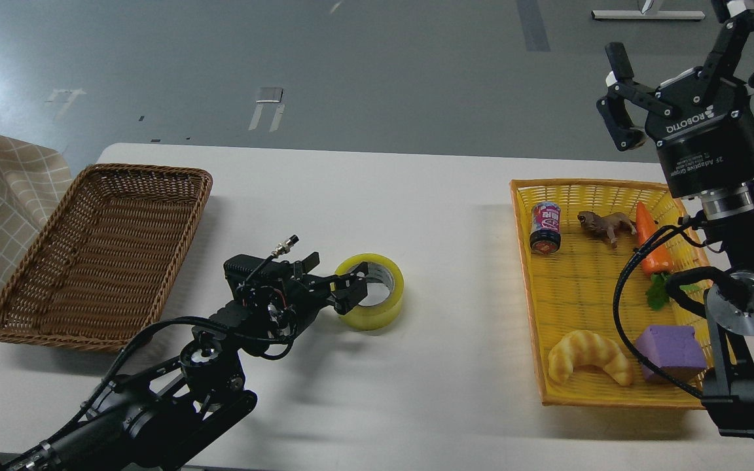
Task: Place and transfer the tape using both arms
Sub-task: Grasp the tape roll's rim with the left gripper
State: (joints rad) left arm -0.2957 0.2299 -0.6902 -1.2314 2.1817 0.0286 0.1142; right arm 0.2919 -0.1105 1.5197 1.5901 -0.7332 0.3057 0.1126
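Left gripper: reaching in from seven o'clock toward the centre of the table; its fingers are sitting wide apart across the near-left wall of the tape, one fingertip showing over the core hole and the other on the outer side; it is touching the roll, though a firm pinch cannot be told from this angle

Tape: lying flat, hole upward, on the white table near its middle; it is sitting between the two baskets and well apart from both

Right gripper: hanging high at two o'clock, above the far corner of the yellow basket; its fingers are spreading wide and holding nothing

Brown wicker basket: resting at nine o'clock on the table, beside a checked cloth at the left edge

Yellow basket: sitting at three o'clock; it is carrying a small can lying on its side at its far-left part, a toy animal just right of the can, a carrot by the far-right side, a croissant at the near end and a purple block just right of the croissant
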